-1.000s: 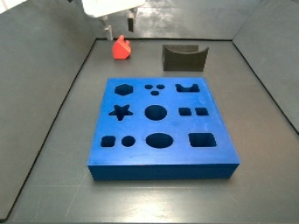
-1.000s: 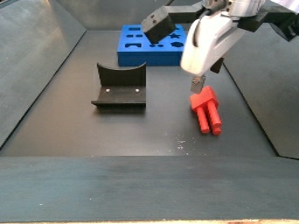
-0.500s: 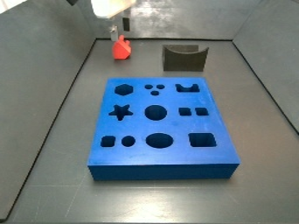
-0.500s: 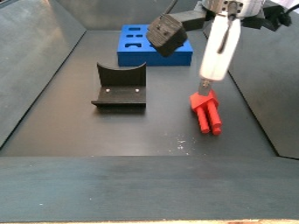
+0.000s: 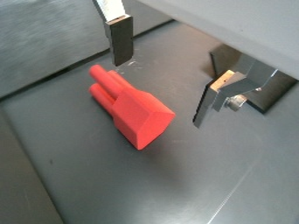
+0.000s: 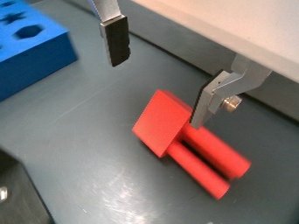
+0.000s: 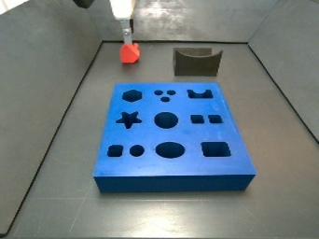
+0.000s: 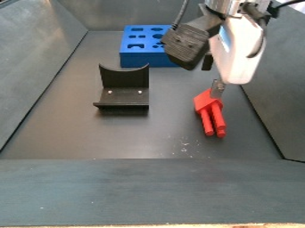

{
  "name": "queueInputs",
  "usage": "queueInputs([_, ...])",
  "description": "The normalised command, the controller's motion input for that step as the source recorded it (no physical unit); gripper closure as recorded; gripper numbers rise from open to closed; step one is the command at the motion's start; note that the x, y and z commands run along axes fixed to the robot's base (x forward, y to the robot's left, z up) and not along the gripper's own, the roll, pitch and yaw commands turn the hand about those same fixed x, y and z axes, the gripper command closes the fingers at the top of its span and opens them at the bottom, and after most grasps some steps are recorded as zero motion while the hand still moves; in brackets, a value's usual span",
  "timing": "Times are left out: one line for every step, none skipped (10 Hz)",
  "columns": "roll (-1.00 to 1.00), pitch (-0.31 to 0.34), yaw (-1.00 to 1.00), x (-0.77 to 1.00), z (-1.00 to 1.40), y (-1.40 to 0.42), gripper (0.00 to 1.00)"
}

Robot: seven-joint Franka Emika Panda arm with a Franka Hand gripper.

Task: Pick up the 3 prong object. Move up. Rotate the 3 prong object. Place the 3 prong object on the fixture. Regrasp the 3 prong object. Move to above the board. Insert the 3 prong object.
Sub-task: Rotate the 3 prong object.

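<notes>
Claw [image 5: 163, 74] spread above 3 prong object [image 5: 129, 108], fixture [image 8: 121, 88] apart, board [image 7: 173, 135] beyond

The dark floor [image 7: 50, 177] carries 3 things: the blue board [image 7: 170, 138], the fixture [image 8: 121, 89] and the 3 prong object [image 8: 212, 114]; the gripper [image 5: 163, 72] hangs above it.

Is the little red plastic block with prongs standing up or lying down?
Lying down. The red plastic block with prongs rests flat on the dark floor, below the open gripper's fingers, untouched.

No readable text, labels or numbers anywhere.
</notes>
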Motion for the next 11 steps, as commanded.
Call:
queueInputs([-0.01, 0.012, 1.0, 0.01, -0.05, -0.01, 0.0])
queueInputs([-0.01, 0.013, 1.0, 0.01, -0.05, -0.01, 0.0])
queueInputs([-0.01, 0.013, 1.0, 0.01, -0.05, -0.01, 0.0])
queueInputs([-0.01, 0.014, 1.0, 0.01, -0.05, -0.01, 0.0])
queueInputs([-0.01, 0.015, 1.0, 0.01, -0.05, -0.01, 0.0])
queueInputs([-0.01, 0.016, 1.0, 0.01, -0.05, -0.01, 0.0])
queueInputs([-0.01, 0.016, 1.0, 0.01, -0.05, -0.01, 0.0])
queueInputs([-0.01, 0.018, 1.0, 0.01, -0.05, -0.01, 0.0])
queueInputs([-0.01, 0.019, 1.0, 0.01, -0.05, -0.01, 0.0])
queueInputs([-0.01, 0.021, 1.0, 0.02, -0.05, -0.01, 0.0])
queueInputs([-0.01, 0.022, 1.0, 0.02, -0.05, -0.01, 0.0])
